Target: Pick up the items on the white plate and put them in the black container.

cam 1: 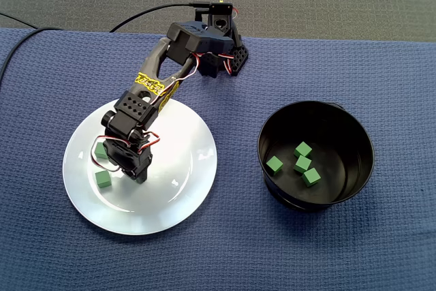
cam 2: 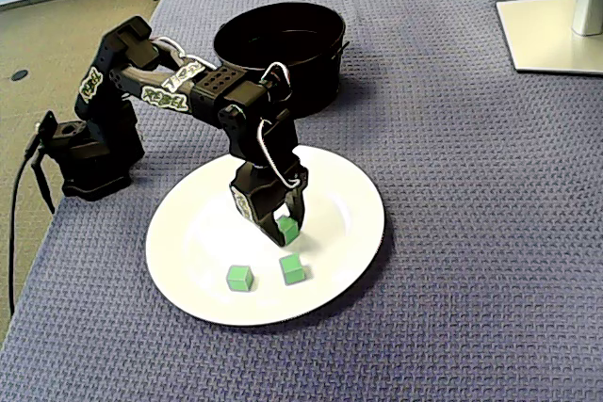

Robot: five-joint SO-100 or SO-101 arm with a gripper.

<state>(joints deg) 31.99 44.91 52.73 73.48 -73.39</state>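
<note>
four green cubes (cam 1: 302, 163) lie in the black container (cam 1: 344, 134), three remain on the white plate (cam 2: 349, 204), and the gripper (cam 2: 282, 233) jaws hold one pinched cube (cam 2: 288, 227) there.

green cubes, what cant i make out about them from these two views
1. Fixed view from above: the gripper covers one cube on the white plate; only two cubes show.
2. Side fixed view: the black container wall hides its contents.
</note>
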